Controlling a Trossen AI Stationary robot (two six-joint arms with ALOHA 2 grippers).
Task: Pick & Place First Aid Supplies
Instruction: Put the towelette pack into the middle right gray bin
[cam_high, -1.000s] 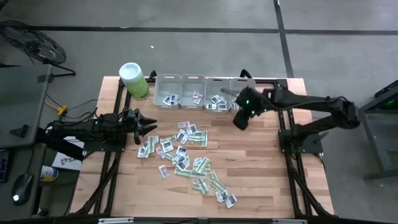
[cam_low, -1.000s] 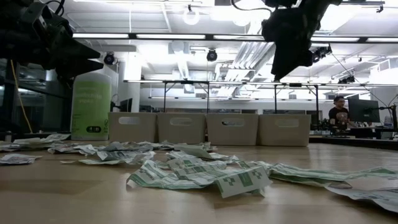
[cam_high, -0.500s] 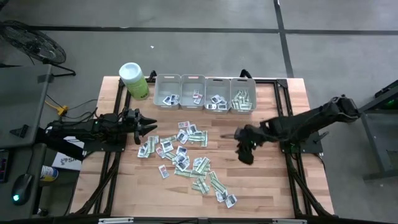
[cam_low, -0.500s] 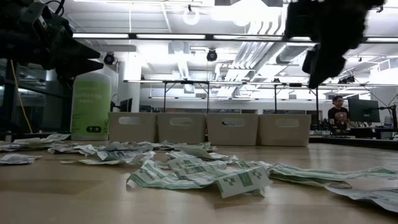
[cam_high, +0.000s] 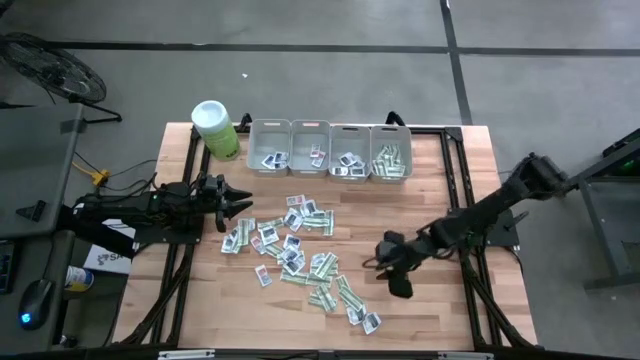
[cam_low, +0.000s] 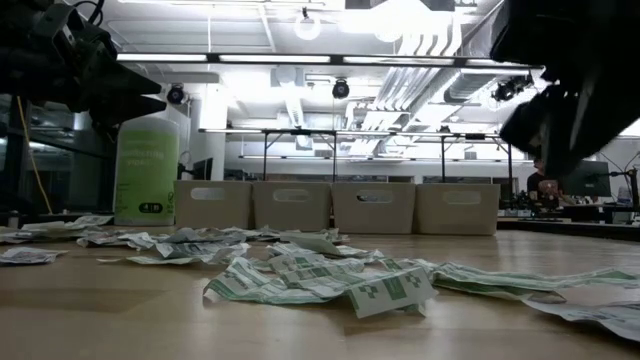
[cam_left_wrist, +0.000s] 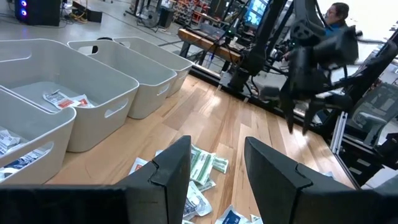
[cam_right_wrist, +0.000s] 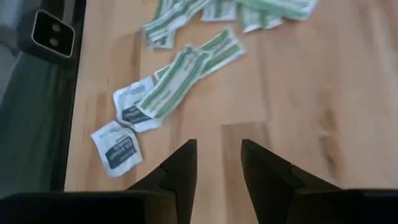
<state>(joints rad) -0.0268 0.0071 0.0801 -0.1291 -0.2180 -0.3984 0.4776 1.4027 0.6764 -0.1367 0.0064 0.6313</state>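
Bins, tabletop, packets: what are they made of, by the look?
Bins: likely moulded plastic, matte pale grey, with rounded rims and cut-out handles. Tabletop: wood, light planks with visible grain and seams, faint sheen. Packets: probably paper, thin, flat, creased, printed green and white.

Right gripper (cam_low: 560, 110) blurred in low view, cut off at top edge. Prints on far bins' (cam_high: 330, 150) packets (cam_high: 345, 163) too small to read.

No legible text on the packets (cam_high: 300, 245) or bins (cam_high: 330, 150).
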